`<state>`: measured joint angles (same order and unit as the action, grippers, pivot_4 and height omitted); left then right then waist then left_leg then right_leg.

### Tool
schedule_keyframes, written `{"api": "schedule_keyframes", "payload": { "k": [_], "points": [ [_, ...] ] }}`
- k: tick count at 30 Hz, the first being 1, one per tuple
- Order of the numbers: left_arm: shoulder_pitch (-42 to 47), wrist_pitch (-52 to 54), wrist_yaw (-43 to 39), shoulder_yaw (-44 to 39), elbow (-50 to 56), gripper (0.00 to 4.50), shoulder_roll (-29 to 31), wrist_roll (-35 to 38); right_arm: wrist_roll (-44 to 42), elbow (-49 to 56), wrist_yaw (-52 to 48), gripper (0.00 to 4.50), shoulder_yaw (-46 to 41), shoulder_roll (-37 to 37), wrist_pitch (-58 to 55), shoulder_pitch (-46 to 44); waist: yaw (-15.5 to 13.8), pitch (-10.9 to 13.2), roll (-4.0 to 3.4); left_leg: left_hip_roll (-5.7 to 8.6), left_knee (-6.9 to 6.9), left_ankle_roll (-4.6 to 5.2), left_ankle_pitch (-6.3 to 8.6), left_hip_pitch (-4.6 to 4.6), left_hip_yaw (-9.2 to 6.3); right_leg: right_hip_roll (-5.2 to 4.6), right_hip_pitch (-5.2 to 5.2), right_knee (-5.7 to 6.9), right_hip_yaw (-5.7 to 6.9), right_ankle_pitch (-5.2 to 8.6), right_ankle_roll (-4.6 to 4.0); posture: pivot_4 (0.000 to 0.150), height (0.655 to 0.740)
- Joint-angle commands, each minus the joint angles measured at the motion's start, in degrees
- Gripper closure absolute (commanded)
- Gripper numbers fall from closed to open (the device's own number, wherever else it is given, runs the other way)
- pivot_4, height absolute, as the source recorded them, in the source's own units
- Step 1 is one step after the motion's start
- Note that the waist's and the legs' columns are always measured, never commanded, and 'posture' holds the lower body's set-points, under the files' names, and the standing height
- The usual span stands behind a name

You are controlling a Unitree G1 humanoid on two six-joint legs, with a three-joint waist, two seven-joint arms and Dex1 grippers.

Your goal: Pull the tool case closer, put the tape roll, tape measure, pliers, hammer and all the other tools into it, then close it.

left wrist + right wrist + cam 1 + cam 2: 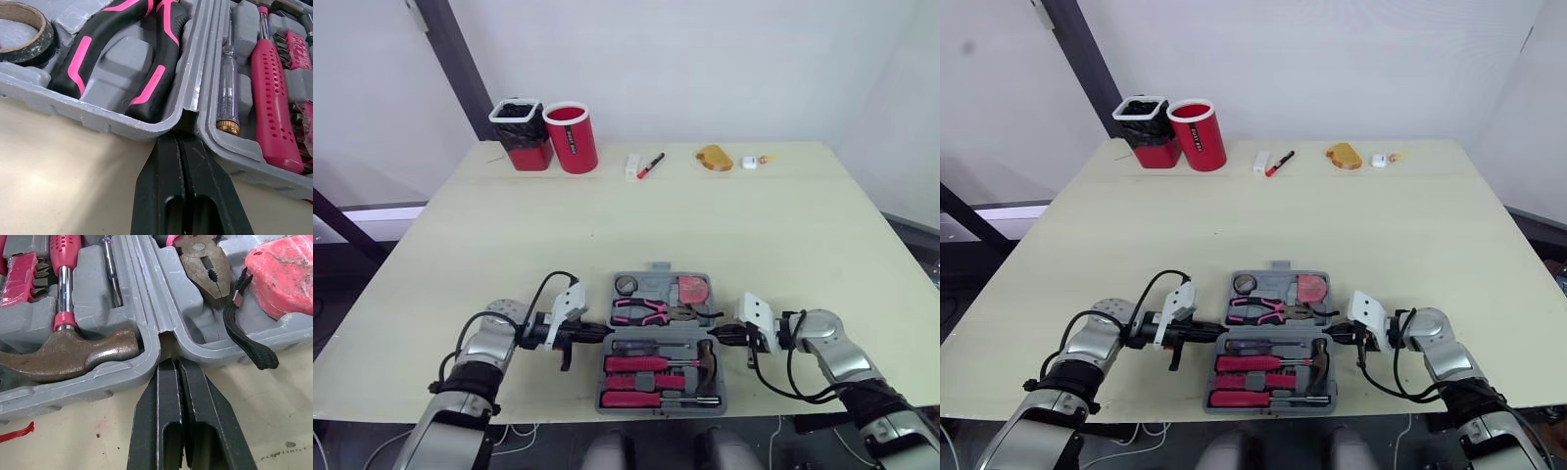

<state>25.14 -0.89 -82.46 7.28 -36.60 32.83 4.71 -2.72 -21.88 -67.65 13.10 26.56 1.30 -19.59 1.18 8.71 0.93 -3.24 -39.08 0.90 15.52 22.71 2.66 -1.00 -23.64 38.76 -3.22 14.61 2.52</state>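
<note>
Packed and awaiting closure: the grey tool case (pixel 658 266) lies open at the near edge of the table (pixel 489 245), directly in front of the robot, its hinge line running left to right. The tape roll (pixel 626 285), pliers (pixel 641 311) and red tape measure (pixel 694 290) sit in the far half; the hammer (pixel 705 351) and pink-handled screwdrivers (pixel 636 364) fill the near half. The left gripper (pixel 603 332) and right gripper (pixel 717 336), each with fingers pressed together and holding nothing, point inward at opposite ends of that hinge, tips at the notch between the two halves. Both arms are equally near; the closing fold would likely turn on this shared axis, one half swinging over the other
</note>
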Motion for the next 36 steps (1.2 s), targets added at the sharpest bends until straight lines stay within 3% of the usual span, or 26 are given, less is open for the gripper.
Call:
{"api": "schedule_keyframes", "payload": {
  "k": [1, 36],
  "points": [
    [-2.21, 0.89, -1.87, 3.81, -0.5, 4.5, -0.44, -1.57, -1.41, 2.24, -0.84, 4.42, 1.05, -1.2, 0.68, -0.29, 0.0, 0.0, 0.0, 0.0, 0.0, 0.0, 0.0, 0.0, 0.0, 0.0, 0.0, 0.0, 0.0, 0.0, 0.0, 0.15, 0.74],
    [-2.95, 0.41, -2.41, 5.2, -0.52, 4.5, -1.25, -2.32, -2.0, 3.02, -1.2, 4.42, 0.18, -0.16, 0.3, 1.08, -0.08, -0.01, -0.01, 0.0, 0.0, 0.0, 0.0, -0.01, 0.01, 0.0, 0.0, -0.01, -0.01, 0.0, 0.0, 0.15, 0.74]
  ]
}}
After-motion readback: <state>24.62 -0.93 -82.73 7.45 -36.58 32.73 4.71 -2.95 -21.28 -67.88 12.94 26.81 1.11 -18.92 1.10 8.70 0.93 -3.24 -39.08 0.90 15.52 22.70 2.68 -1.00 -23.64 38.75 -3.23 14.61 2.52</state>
